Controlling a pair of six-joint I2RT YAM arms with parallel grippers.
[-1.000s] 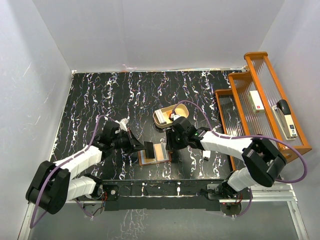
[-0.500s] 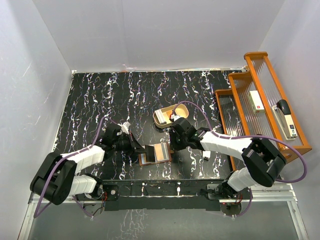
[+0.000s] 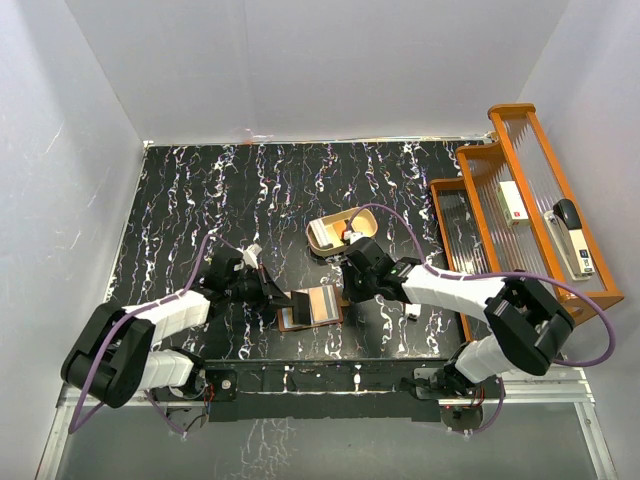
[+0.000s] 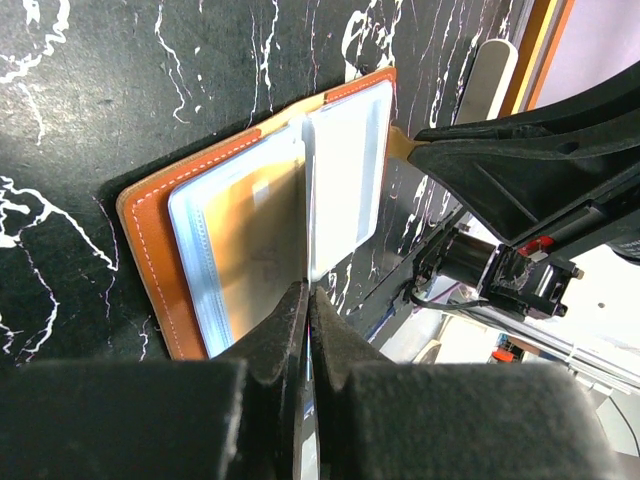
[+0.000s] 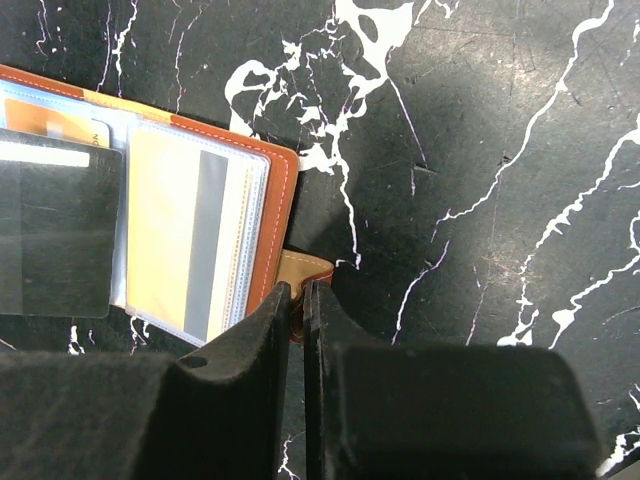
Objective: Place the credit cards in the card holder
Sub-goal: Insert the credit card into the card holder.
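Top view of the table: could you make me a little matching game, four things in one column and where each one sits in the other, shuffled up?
Things:
1. card holder
2. tan tray
3. stapler
4. dark credit card

Places:
A. in the orange rack on the right
B. pinched in the left gripper
C. lying open on the table
D. just behind the card holder, toward the back

Pairs: 1-C, 2-D, 3-A, 4-B
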